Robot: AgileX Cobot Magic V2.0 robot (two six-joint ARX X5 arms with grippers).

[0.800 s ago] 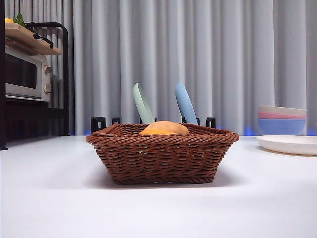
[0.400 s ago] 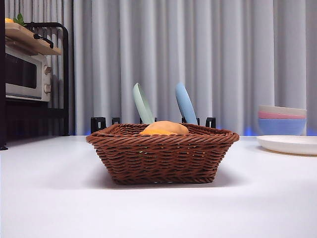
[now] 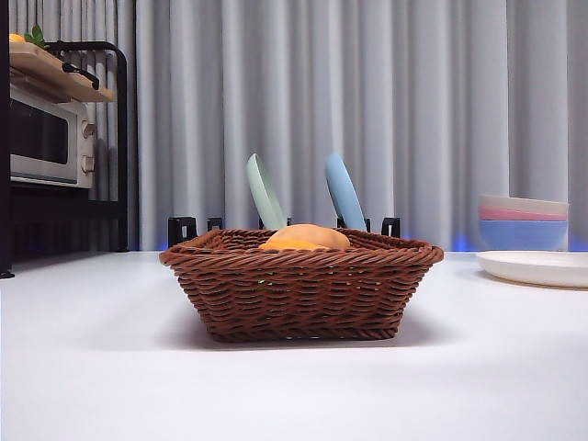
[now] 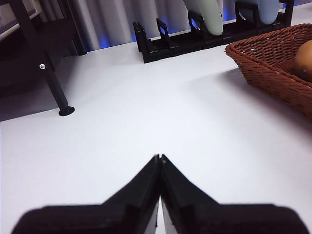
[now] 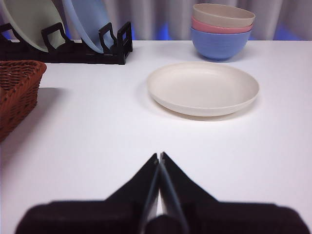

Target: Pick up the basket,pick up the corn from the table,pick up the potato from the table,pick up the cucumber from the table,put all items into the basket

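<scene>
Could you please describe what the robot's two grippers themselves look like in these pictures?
Both look alike. The left gripper and the right gripper each have two matte black jaws, wedge-shaped, broad at the base and tapering to a narrow point. The surfaces are plain and smooth; no markings, cables or labels show. The front view shows neither arm.

grey curtain (image 3: 367, 110) — black shelf rack (image 3: 101, 138), microwave (image 3: 46, 138)

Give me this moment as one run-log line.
left end effector: shut, empty, beside basket | right end effector: shut, empty, facing cream plate | potato: in basket | cucumber: not visible
</scene>
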